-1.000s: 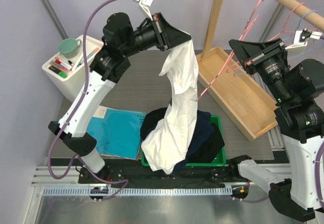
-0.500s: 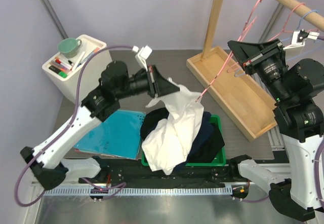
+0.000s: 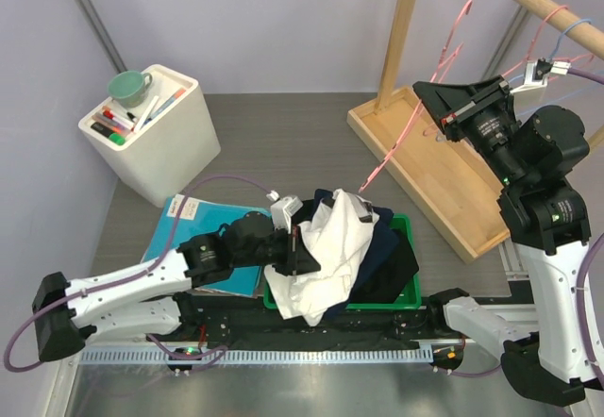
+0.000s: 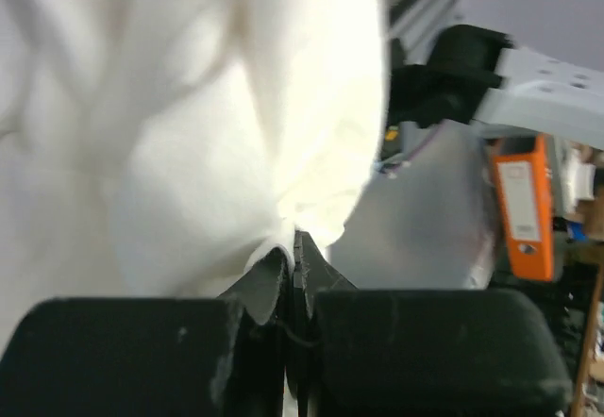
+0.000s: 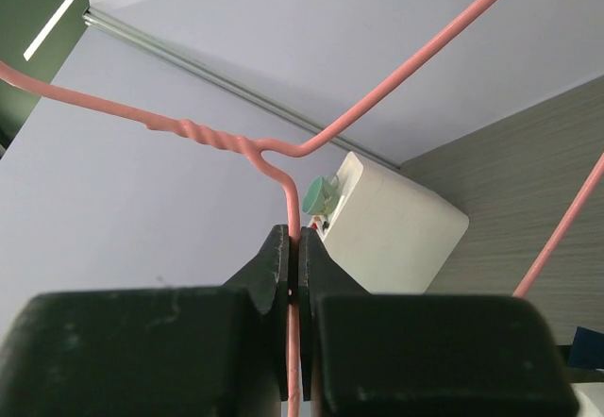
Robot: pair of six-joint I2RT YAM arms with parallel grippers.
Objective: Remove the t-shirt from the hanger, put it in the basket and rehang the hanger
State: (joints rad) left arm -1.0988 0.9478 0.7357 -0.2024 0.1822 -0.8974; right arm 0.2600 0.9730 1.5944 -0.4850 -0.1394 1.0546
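The white t-shirt (image 3: 330, 247) lies bunched on dark clothes in the green basket (image 3: 409, 235). My left gripper (image 3: 300, 247) reaches low from the left and is shut on a fold of it. White cloth (image 4: 189, 106) fills the left wrist view above the closed tips (image 4: 294, 242). At the upper right my right gripper (image 3: 429, 96) is shut on the pink wire hanger (image 3: 401, 143), just below its twisted neck (image 5: 293, 200), the jaws (image 5: 295, 238) clamped on the wire. The hanger's low end stops just above the shirt's top edge; I cannot tell whether they touch.
A long wooden tray (image 3: 444, 181) with an upright post (image 3: 401, 30) stands at the right rear. More wire hangers (image 3: 557, 25) hang on the rod above. A white box (image 3: 160, 125) with a mug and pens is at the left rear. A blue folder (image 3: 203, 224) lies beside the basket.
My left arm has swung down from high above the table, carrying the t-shirt down onto the basket. The right gripper has shifted slightly with the bare hanger.
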